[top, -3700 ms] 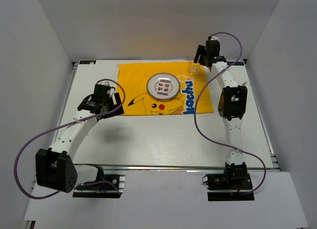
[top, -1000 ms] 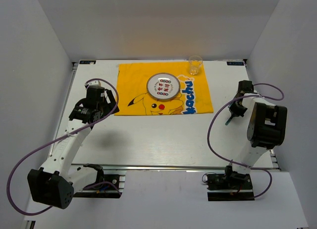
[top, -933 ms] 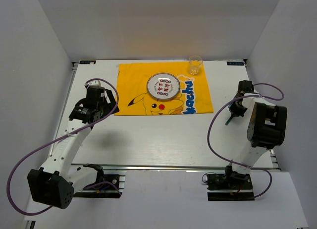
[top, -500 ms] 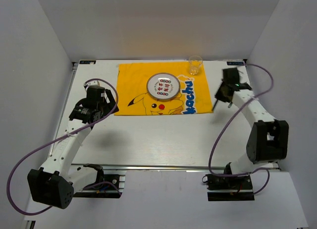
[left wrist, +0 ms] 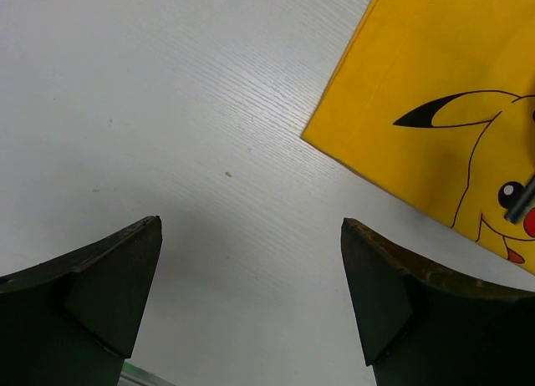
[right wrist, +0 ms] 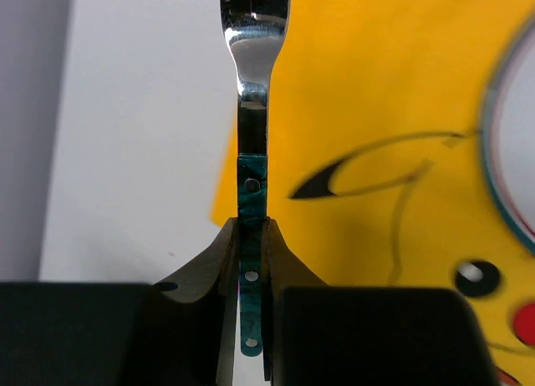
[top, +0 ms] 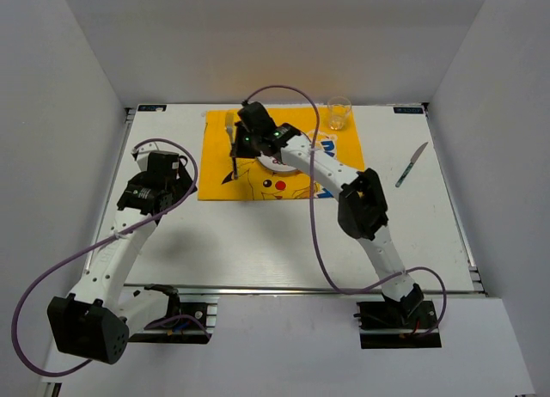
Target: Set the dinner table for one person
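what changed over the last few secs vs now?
Right gripper pulled back from the glass to the right side of the dinner table, then swung across to the left part of the yellow cloth, now shut on a fork by its handle. Glass and cloth stayed put; the open left gripper moved a little left and up.

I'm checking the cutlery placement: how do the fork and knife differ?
The fork is clamped in the right gripper over the cloth's left edge; the knife lies free on the bare table, right of the cloth. The fork points toward the far edge; the knife lies slanted. Both have metal ends and teal handles.
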Available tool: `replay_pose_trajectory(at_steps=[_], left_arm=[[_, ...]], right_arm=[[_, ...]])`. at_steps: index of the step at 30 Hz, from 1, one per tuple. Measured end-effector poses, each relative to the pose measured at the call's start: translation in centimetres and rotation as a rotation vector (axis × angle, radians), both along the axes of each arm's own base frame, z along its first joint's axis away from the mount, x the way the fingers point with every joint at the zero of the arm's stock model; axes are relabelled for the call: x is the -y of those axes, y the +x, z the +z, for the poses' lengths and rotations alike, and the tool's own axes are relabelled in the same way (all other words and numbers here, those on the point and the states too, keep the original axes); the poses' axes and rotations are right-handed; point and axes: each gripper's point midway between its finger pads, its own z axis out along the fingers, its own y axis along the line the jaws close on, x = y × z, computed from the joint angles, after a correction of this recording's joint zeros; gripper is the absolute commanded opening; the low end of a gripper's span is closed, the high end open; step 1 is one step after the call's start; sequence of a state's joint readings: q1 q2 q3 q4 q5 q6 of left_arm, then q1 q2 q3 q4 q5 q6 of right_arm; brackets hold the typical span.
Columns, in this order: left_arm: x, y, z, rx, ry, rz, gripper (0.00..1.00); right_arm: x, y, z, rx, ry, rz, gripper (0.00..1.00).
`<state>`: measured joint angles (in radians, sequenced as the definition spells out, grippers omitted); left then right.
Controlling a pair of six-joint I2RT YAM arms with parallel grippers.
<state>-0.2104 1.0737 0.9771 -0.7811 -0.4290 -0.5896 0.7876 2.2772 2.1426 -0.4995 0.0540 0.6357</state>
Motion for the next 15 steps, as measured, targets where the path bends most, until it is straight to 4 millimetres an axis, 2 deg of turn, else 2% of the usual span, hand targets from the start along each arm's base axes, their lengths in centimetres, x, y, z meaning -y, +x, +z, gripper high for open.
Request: replay_pose_trajectory(at_steps=[3, 5, 9, 15], left_arm=[[-0.2, -0.1, 0.1, 0.006, 0.001, 0.012, 0.98], [-0.2, -0.1, 0.3, 0.015, -0.001, 0.015, 0.98], [-0.2, -0.1, 0.5, 0.023, -0.003, 0.017, 0.98], [-0.1, -0.1, 0.5, 0.021, -0.006, 0.013, 0.98]], right_arm=[[-3.8, 0.0, 1.0, 0.015, 0.087, 0.045, 0.0], [-4.5, -0.1, 0.8, 0.003, 0.116, 0.053, 0.0], [-4.6, 1.1, -1.3, -0.027, 0.132, 0.03, 0.0], [-3.6, 3.0, -6.3, -0.082, 0.093, -0.022, 0.0]])
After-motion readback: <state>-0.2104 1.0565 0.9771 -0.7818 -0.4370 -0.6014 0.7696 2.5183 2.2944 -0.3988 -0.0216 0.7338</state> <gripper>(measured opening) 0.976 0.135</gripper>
